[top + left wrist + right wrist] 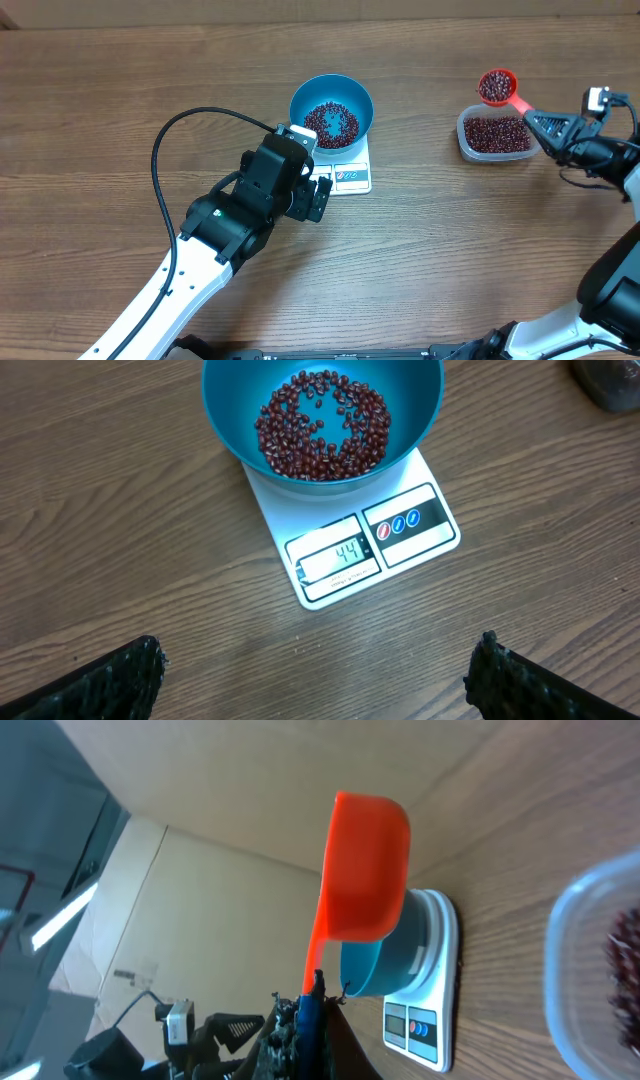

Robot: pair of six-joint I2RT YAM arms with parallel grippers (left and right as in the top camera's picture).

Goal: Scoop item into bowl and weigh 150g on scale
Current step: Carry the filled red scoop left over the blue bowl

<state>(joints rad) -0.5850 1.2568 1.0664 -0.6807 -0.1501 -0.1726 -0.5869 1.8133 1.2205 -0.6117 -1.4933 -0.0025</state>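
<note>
Our right gripper pinches a red plastic scoop full of small dark red beans. Our left gripper hangs wide apart by the flat white scale.

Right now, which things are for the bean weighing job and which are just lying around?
For the job: beans, blue bowl, white scale, red scoop, clear tub of spare beans.
Just lying around: nothing.
</note>
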